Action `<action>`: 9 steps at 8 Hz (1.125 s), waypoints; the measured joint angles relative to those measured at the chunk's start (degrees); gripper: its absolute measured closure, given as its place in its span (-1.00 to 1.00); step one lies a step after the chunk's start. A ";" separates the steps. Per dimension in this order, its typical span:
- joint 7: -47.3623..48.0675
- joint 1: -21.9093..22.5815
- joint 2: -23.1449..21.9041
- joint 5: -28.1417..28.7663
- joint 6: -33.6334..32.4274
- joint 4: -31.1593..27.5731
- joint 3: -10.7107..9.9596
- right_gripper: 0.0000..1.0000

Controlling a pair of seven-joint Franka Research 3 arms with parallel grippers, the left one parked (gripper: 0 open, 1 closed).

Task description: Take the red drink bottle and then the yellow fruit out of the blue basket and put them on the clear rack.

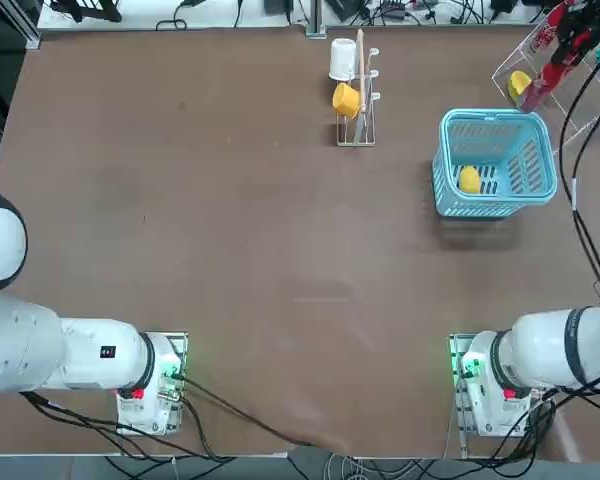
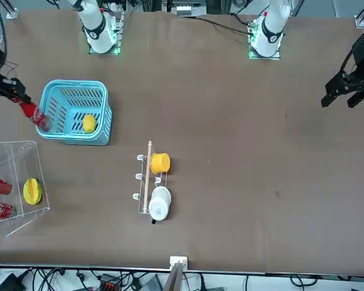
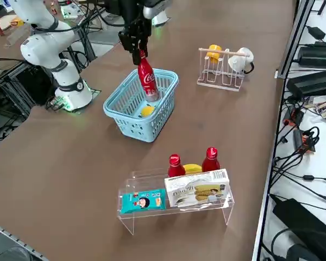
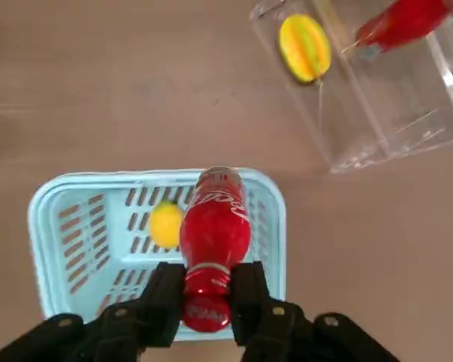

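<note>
Right gripper [image 4: 206, 302] clenched on a red cola bottle [image 4: 216, 226] above the blue basket [image 4: 83, 249].
Yellow fruit [image 4: 165, 224] sits inside; bare tabletop [image 4: 158, 98] separates basket and clear rack [image 4: 362, 121].

Brown tbl w/ blue bskt [image 1: 461, 205], clear rack [image 3: 179, 211] & cup stand [image 3: 220, 81] directly on it.

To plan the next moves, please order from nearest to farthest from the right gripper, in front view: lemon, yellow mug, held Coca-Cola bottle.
1. Coca-Cola bottle: between the jaws of the right gripper, robot's right side.
2. Lemon: inside the blue basket.
3. Yellow mug: on the peg stand, slightly toward the robot's right.
</note>
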 joint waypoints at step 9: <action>-44.49 -17.52 19.20 -2.88 2.48 16.69 -0.61 0.27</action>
